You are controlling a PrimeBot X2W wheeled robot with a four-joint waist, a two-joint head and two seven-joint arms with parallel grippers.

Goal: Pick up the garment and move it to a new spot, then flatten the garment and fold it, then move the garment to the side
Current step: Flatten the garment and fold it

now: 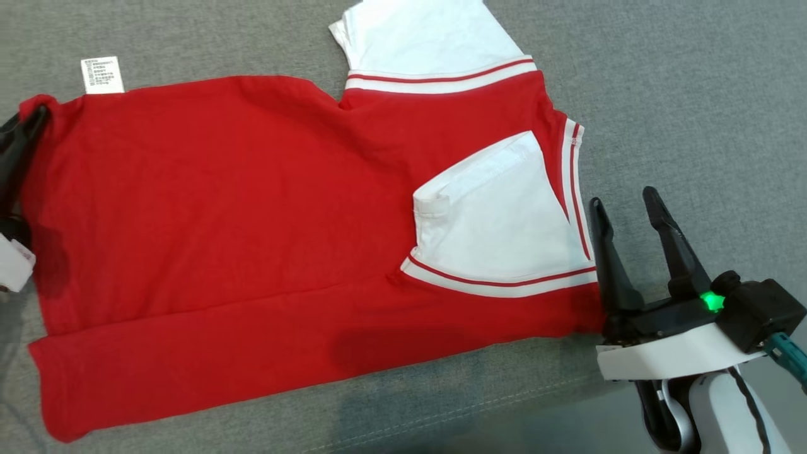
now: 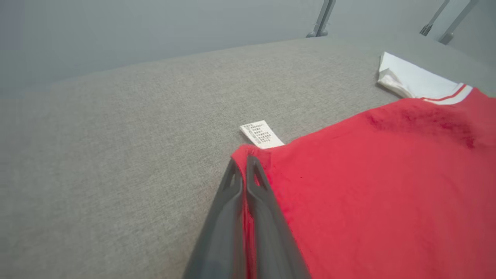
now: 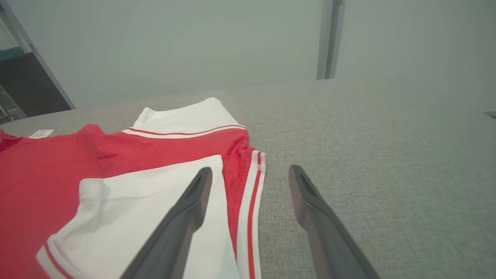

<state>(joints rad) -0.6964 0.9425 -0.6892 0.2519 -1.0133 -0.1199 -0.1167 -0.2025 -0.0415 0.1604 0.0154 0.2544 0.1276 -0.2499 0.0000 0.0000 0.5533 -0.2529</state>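
Left gripper (image 1: 38, 118) pinches shut on the red T-shirt's (image 1: 220, 189) upper-left corner, likely for folding; right gripper (image 1: 624, 200), lower right, stands open and empty.

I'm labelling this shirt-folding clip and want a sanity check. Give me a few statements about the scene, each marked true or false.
1. The left pincer is shut on a corner of the red T-shirt. True.
2. The right pincer clamps a sleeve. False: it stands open by the shirt's striped edge, holding nothing.
3. A care label sticks out near the gripped corner. True.
4. The shirt is folded into a small square. False: it lies spread, one white sleeve turned onto the red body.
5. It lies on bare wood. False: on a grey fabric surface.
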